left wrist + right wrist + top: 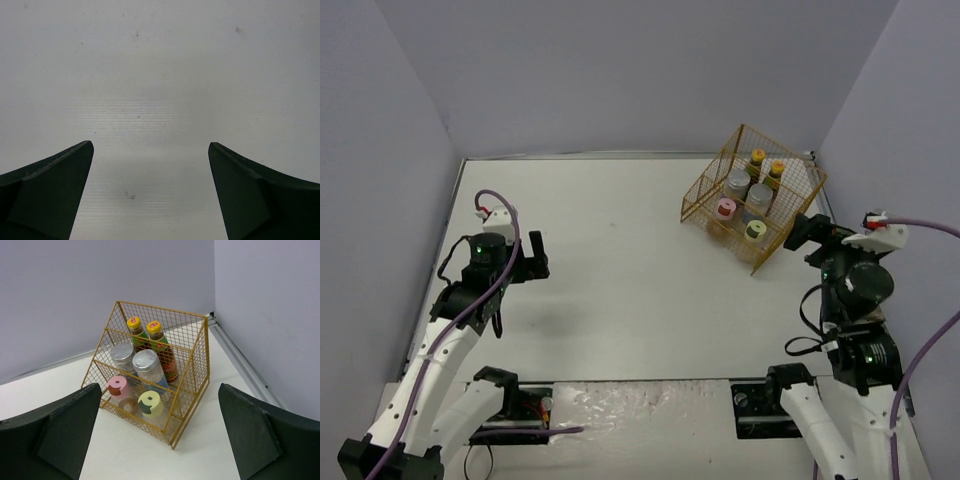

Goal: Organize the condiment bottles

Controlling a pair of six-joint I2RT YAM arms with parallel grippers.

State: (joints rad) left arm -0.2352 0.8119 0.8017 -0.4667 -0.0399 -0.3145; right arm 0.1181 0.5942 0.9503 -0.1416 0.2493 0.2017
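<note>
Bottles (147, 365): six, tiered in basket (207, 350), far right corner.
Edges: walls (880, 90) close behind and right of basket.
Room: open table (620, 290) to its left.
Left gripper (533, 255): spread, empty.
Right gripper (807, 232): spread, empty, facing basket.

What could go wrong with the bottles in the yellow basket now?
The open right end effector sits close to the yellow wire basket; a careless move could bump and shift it. The green-lidded shaker and pink-lidded shaker sit in its front row, so a knock might tip them.
</note>
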